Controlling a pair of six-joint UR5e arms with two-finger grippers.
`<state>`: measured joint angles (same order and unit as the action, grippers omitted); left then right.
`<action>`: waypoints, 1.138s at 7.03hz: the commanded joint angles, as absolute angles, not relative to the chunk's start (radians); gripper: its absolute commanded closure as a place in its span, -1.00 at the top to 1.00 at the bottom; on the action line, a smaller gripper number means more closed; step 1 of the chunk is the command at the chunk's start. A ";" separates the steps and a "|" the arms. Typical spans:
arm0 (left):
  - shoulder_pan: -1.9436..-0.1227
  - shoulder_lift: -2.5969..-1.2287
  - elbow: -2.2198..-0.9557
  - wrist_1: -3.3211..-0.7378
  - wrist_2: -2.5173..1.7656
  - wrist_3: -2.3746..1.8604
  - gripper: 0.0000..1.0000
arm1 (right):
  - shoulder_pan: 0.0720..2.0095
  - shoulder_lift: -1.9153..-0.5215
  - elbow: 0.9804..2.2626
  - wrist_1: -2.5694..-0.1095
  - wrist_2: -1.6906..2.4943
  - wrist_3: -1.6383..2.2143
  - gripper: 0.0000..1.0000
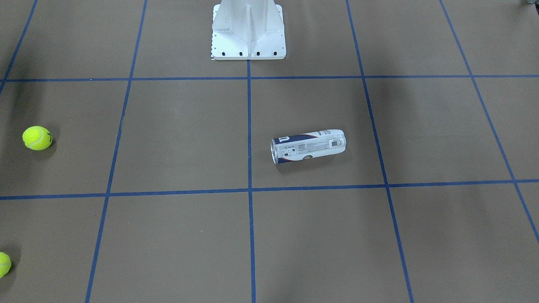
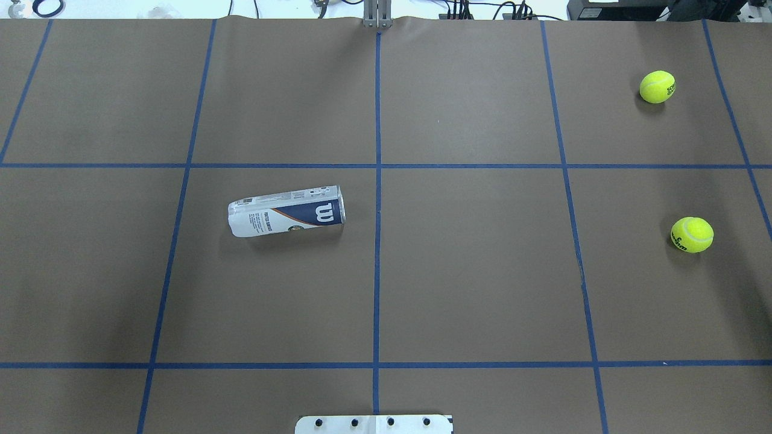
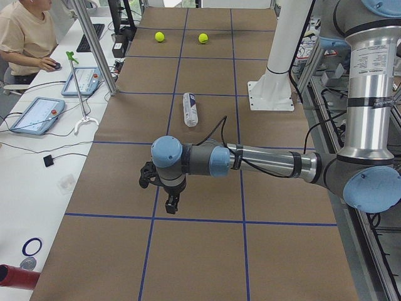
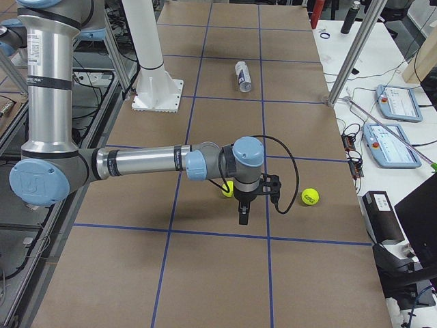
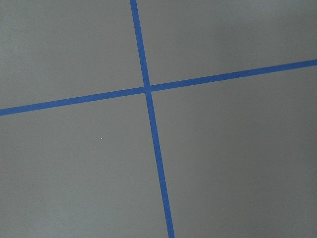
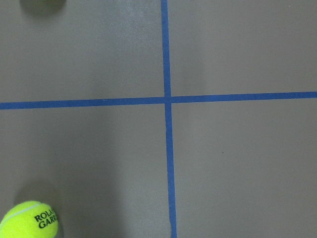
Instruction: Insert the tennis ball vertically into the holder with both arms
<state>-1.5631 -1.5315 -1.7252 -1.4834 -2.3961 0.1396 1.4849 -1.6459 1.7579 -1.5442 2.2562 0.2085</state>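
Note:
The holder lies on its side left of the table's centre line, with its silver rim toward the centre; it also shows in the front view and both side views. Two yellow tennis balls rest on the table's right part, also in the front view. One ball shows in the right wrist view. My left gripper hangs above the table's left end, far from the holder. My right gripper hangs to the right of the two balls. I cannot tell whether either gripper is open or shut.
The white base pedestal stands at the robot's edge of the table. Blue tape lines divide the brown table into squares. An operator sits at a side desk with tablets. Metal posts stand along the far edge.

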 commanded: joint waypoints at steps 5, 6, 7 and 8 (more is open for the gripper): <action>-1.562 -1.537 -1.775 -1.527 -2.393 0.147 1.00 | 1.485 -1.644 1.759 -1.539 2.256 0.221 1.00; -1.562 -1.529 -1.776 -1.628 -2.391 0.149 1.00 | 1.483 -1.643 1.763 -1.539 2.258 0.222 1.00; -1.556 -1.523 -1.766 -1.676 -2.395 0.140 1.00 | 1.483 -1.640 1.761 -1.539 2.258 0.222 1.00; -1.555 -1.522 -1.772 -1.680 -2.407 0.138 1.00 | 1.483 -1.638 1.761 -1.539 2.258 0.222 1.00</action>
<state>-1.5576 -1.5259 -1.7699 -1.6460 -2.3965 0.1422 1.4836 -1.6408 1.7609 -1.5386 2.2578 0.2222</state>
